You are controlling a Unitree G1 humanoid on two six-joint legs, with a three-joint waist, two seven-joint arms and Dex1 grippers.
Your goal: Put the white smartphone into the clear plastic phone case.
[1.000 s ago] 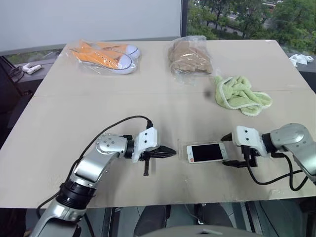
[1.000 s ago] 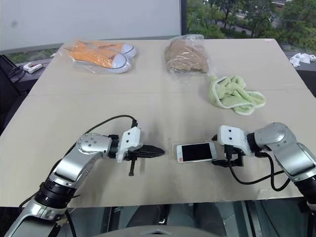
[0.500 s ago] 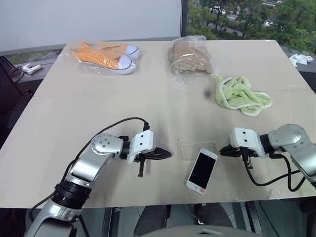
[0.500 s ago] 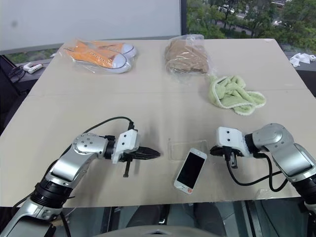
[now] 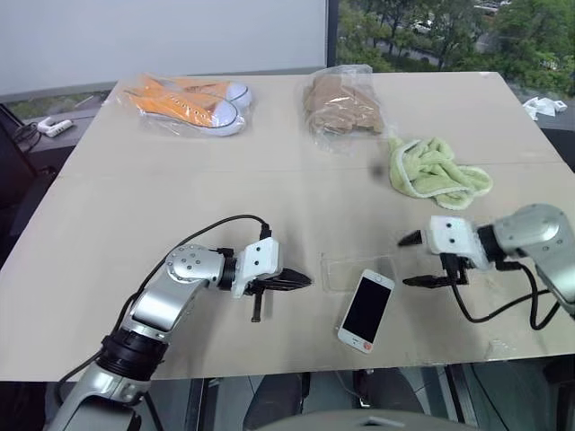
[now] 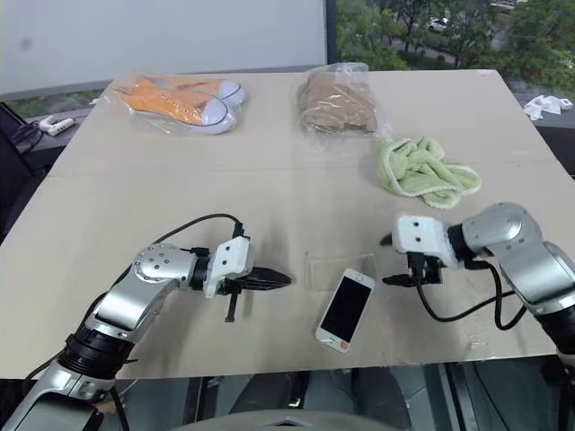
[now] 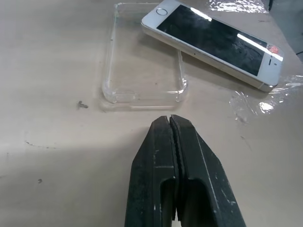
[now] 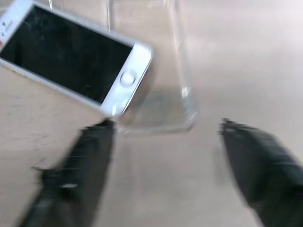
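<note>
The phone lay askew, one end over the case rim. Your right hand was open, left hand closed; pushing could slide the case away.

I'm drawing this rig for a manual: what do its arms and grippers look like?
Both arms are silver-grey metal with rounded joint housings and dark ribbed sections lower down. Each wrist carries a white blocky housing. A black cable loops outside each arm to the wrist. The left gripper and the right gripper each have two slim, tapering black fingers.
</note>
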